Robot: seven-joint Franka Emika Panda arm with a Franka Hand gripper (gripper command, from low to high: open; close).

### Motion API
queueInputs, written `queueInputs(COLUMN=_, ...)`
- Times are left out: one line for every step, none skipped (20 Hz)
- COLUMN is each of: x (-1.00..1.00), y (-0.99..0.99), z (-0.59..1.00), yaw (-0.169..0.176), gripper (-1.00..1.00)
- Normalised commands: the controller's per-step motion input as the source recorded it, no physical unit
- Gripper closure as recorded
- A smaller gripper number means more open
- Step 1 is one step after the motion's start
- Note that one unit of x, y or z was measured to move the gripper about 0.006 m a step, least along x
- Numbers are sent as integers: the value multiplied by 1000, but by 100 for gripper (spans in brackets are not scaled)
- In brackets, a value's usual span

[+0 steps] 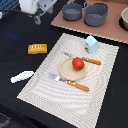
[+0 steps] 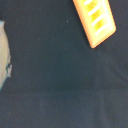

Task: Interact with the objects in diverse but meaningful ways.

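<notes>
In the exterior view my gripper (image 1: 37,19) hangs above the dark table at the back left, away from every object; its jaws are too blurred to read. A yellow-orange ridged block (image 1: 37,48) lies on the table below it and also shows in the wrist view (image 2: 95,20). A white elongated piece (image 1: 22,76) lies at the front left. A red round fruit (image 1: 77,63) sits on a round tan plate (image 1: 66,73). Two pieces of orange-handled cutlery (image 1: 91,61) (image 1: 77,85) flank the plate. A pale-blue house-shaped box (image 1: 91,44) stands behind them.
The plate, cutlery and box rest on a beige striped placemat (image 1: 100,95). Two grey pots (image 1: 72,11) (image 1: 96,14) stand on a brown board (image 1: 112,31) at the back, with a bowl (image 1: 125,19) at its right edge. A pale shape (image 2: 4,55) touches the wrist view's edge.
</notes>
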Motion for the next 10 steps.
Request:
queueInputs(x=-306, y=-237, z=-446, yaw=137, gripper=-100)
queueInputs(x=-283, y=-234, z=-423, yaw=135, gripper=-100)
queueInputs(x=-323, y=-234, z=-429, yaw=129, gripper=-100)
queueInputs(x=-377, y=-240, z=-466, yaw=131, gripper=-100)
queueInputs(x=-391, y=-220, z=-477, yaw=135, gripper=-100)
queueInputs(x=-417, y=-194, z=-477, yaw=135, gripper=-100)
queueInputs(x=-420, y=-154, z=-480, yaw=133, gripper=-100)
queueInputs(x=-417, y=-114, z=-489, yaw=134, gripper=-100)
queueInputs(x=-411, y=-83, z=-497, yaw=130, gripper=-100)
queueInputs(x=-429, y=-54, z=-491, yaw=126, gripper=-100)
